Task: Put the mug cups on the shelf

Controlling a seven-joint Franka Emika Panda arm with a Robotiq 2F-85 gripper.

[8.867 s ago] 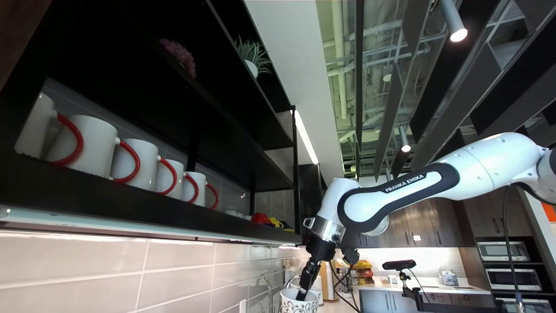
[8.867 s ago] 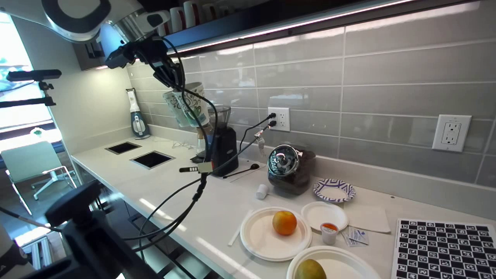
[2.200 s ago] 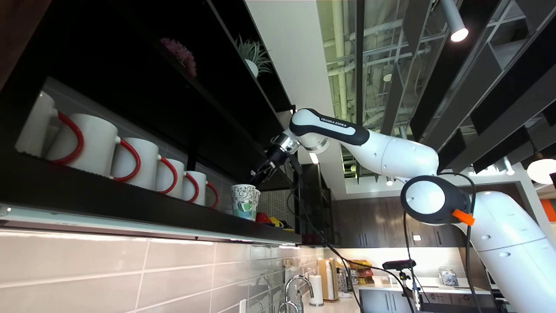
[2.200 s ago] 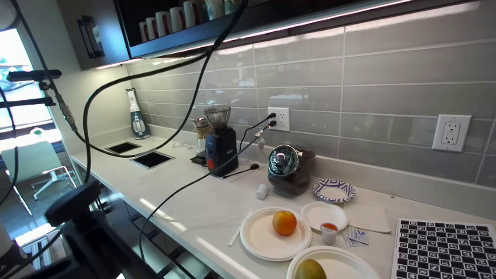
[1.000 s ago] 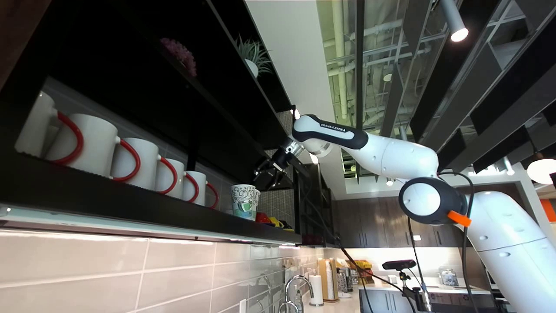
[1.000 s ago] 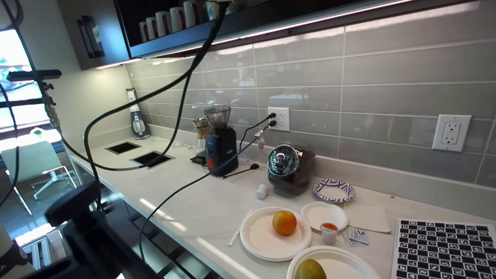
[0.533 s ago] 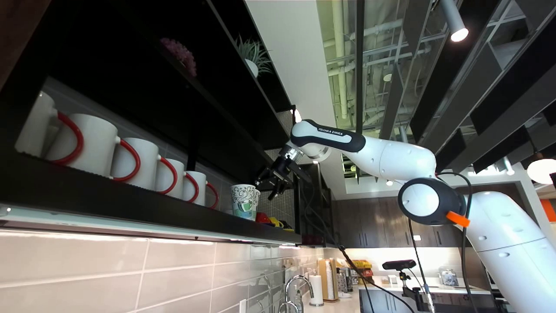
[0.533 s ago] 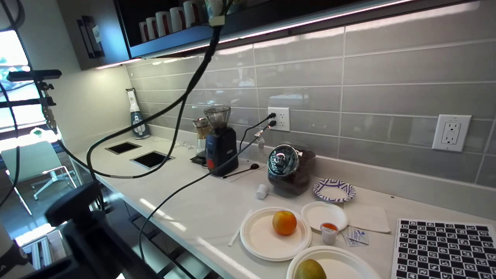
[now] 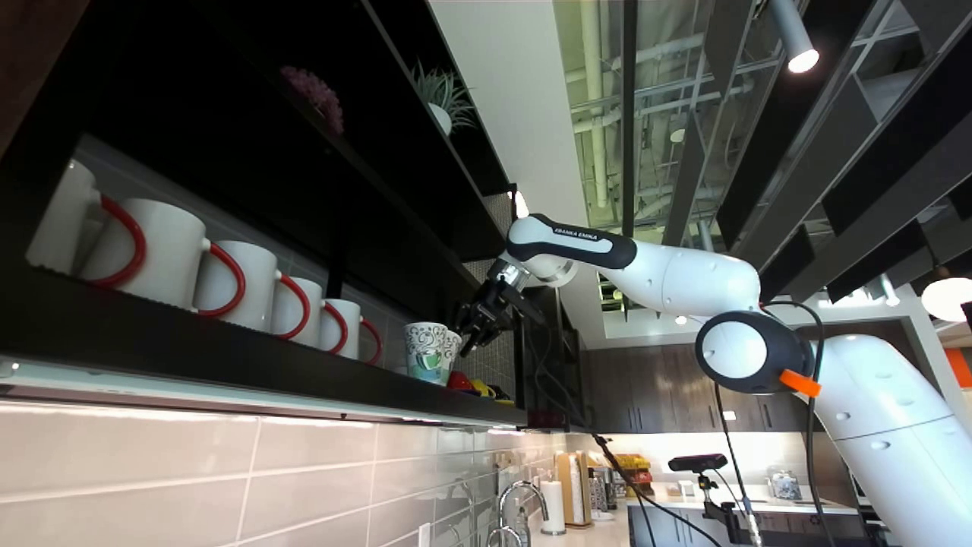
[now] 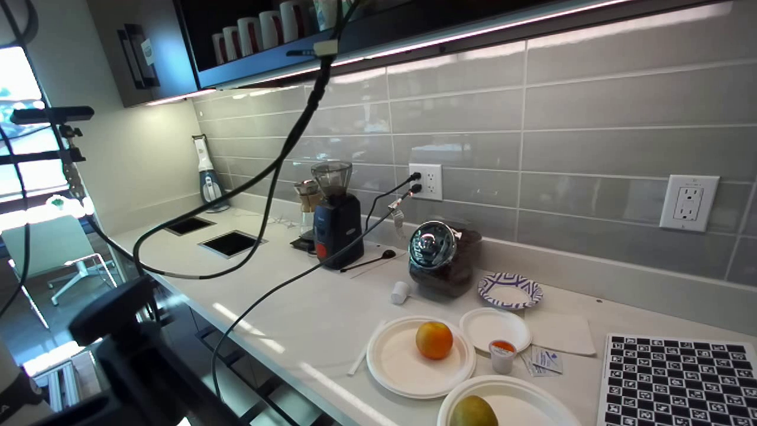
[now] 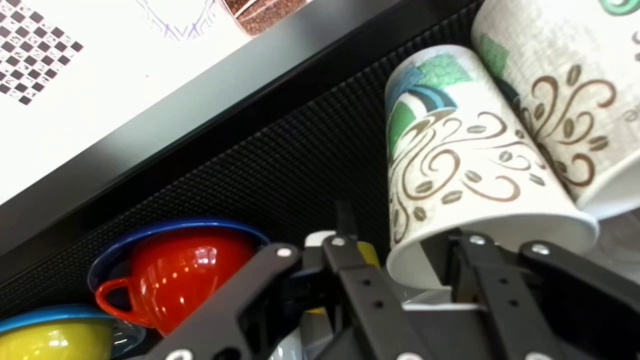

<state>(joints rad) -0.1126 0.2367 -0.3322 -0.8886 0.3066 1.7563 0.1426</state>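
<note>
Two mug cups stand upright, side by side, on the long black shelf, near a row of white mugs with round red handles. In the wrist view the mug cups are whitish, wide at the mouth and thinner at the bottom. Brown curls and little brown beans go over their sides, with green and blue patches lower down. The gripper has its fingers spread apart, just beside the white rim of one of them. One finger shows in front of that mouth; whether it pokes inside or touches cannot be told.

White letters on the robot arm say FRANKA EMIKA. Marks on the checkered board are too tiny to read.

The shelf's floor has a black, bumpy mat. Also there are a shiny red cup with a looped handle, a blue dish behind it, and a smooth yellow dish. Shiny gray tiles cover the wall below.
</note>
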